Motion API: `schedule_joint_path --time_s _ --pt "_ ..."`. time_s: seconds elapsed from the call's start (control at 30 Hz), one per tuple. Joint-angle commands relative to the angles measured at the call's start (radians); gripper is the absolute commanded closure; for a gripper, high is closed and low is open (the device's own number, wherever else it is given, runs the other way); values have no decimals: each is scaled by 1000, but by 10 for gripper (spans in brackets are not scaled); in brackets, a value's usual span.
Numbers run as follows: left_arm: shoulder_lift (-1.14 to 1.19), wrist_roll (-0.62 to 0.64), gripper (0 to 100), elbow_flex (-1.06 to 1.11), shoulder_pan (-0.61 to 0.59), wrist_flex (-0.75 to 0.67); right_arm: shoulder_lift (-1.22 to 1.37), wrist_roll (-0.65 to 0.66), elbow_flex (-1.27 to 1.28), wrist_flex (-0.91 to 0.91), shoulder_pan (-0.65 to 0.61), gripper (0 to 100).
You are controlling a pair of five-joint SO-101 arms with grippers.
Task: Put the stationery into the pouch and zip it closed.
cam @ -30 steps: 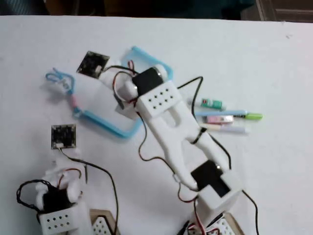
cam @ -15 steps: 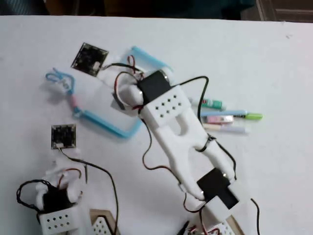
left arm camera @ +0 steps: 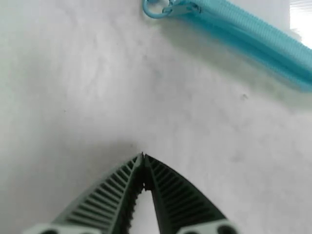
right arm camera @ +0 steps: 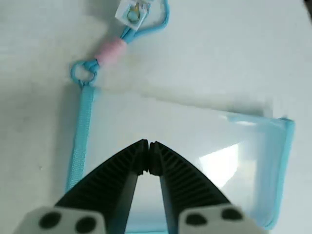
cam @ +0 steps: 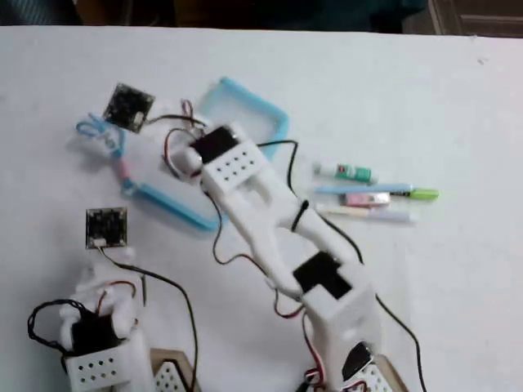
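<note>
- The right pincer (right arm camera: pixel 147 157) hangs over the clear pouch (right arm camera: pixel 195 131), jaws shut, holding nothing.
- The left pincer (left arm camera: pixel 143 161) is likewise shut and empty, low over the table (left arm camera: pixel 73 87) near the pouch's blue edge.
- Best next move, I judge: open wide and take one pen at its middle.
- The pouch looks empty; the stationery (cam: pixel 372 194) lies well apart from it.
</note>
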Motion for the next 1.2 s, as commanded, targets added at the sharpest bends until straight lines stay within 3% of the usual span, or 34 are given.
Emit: schedule_joint_path --time_s 0.0,0.73,1.0,1.17 --pt "-7 2 975 -9 -8 5 4 -6 -11 31 13 981" --pt "-7 2 975 -9 -8 5 -409 0 -3 760 19 981" --pt "-7 2 975 -9 -8 5 -751 0 336 754 41 979" --pt "-7 2 975 -9 -8 5 -1023 0 684 604 73 978"
